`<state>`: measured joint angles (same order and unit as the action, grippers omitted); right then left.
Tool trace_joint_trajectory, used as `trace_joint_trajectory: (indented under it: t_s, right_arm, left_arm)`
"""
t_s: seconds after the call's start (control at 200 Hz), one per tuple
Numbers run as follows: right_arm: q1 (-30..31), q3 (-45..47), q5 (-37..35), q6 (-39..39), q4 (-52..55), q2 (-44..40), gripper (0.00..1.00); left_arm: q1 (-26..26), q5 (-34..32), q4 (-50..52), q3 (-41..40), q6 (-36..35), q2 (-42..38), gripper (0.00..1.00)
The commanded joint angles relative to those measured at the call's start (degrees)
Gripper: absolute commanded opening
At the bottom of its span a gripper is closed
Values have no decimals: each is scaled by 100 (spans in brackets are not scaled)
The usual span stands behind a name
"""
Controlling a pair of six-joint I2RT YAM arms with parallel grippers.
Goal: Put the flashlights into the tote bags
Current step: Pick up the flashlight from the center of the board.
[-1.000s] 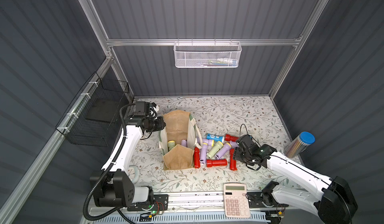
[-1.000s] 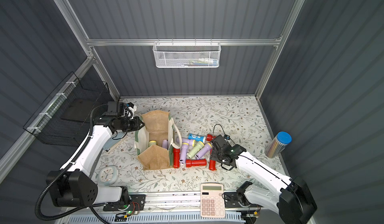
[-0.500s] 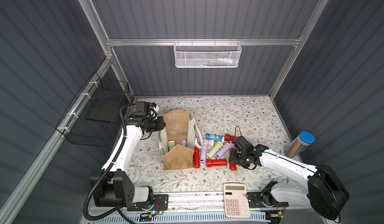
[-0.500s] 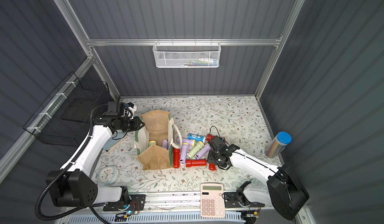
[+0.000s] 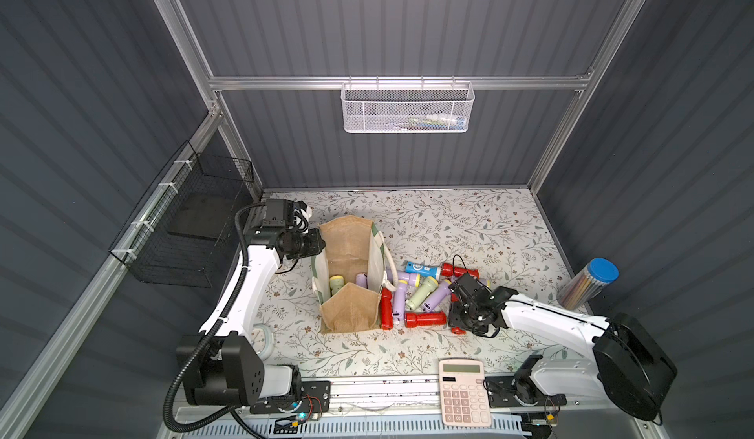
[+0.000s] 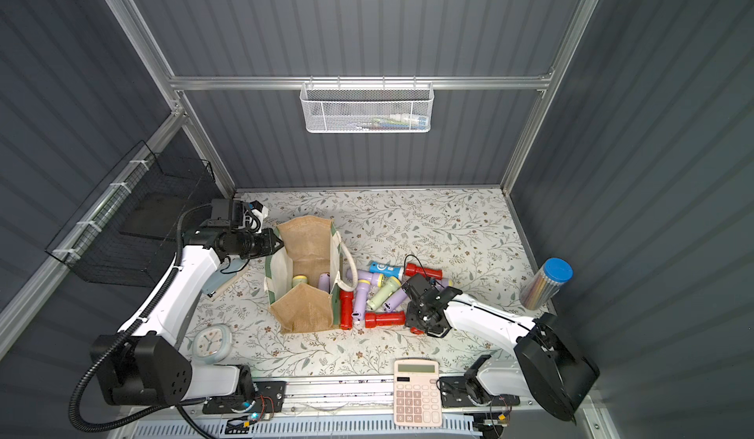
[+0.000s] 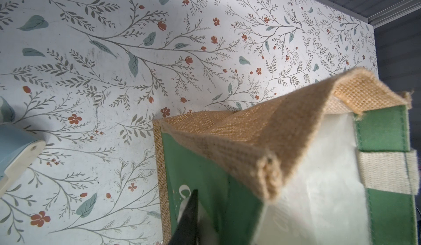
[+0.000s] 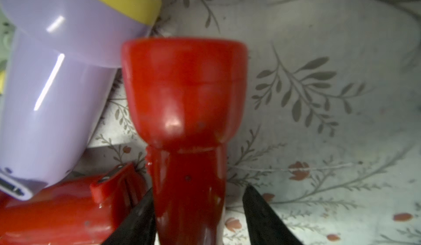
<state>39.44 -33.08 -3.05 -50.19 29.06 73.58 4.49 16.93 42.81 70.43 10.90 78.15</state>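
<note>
The tan jute tote bag [image 5: 351, 310] [image 6: 302, 306] stands open, a pale green flashlight [image 5: 336, 284] and a lilac one [image 5: 361, 281] inside. My left gripper [image 5: 317, 244] is shut on its left rim; in the left wrist view one black finger [image 7: 189, 216] lies on the green panel [image 7: 200, 168]. Several flashlights lie right of the bag: red [image 5: 424, 318], lilac [image 5: 398, 300], pale green [image 5: 420, 294], blue [image 5: 422, 269]. My right gripper [image 5: 459, 320] [image 8: 199, 189] straddles the handle of a red flashlight [image 8: 184, 91]. One finger touches it, the other stands apart.
A pink calculator [image 5: 463, 392] lies at the front edge. A clear pencil tube with a blue lid [image 5: 587, 288] stands at the right wall. A round clock [image 6: 212, 343] and a pale blue stapler [image 6: 222, 284] lie left of the bag. A black wire basket [image 5: 183, 229] hangs on the left wall.
My right gripper has dropped left onto the red flashlight at the pile's right end, and its jaws have narrowed around the handle. The left arm and bag have not moved.
</note>
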Motion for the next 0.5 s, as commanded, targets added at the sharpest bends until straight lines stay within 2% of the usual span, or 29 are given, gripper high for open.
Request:
trace_joint_trajectory:
  t_s: [0.0, 0.095, 0.34, 0.495]
  right_arm:
    - [11, 104, -189, -90, 163, 283, 59]
    - [11, 65, -248, -30, 144, 489, 53]
    - [11, 2, -193, -3, 236, 648, 30]
    - [11, -226, -435, -3, 577, 246, 24]
  left_arm:
    - [-10, 3, 210, 100, -62, -27, 20]
    - [-10, 3, 219, 111, -63, -10, 21]
    - [-10, 10, 219, 148, -52, 25, 21]
    - [-10, 30, 210, 163, -48, 42, 21]
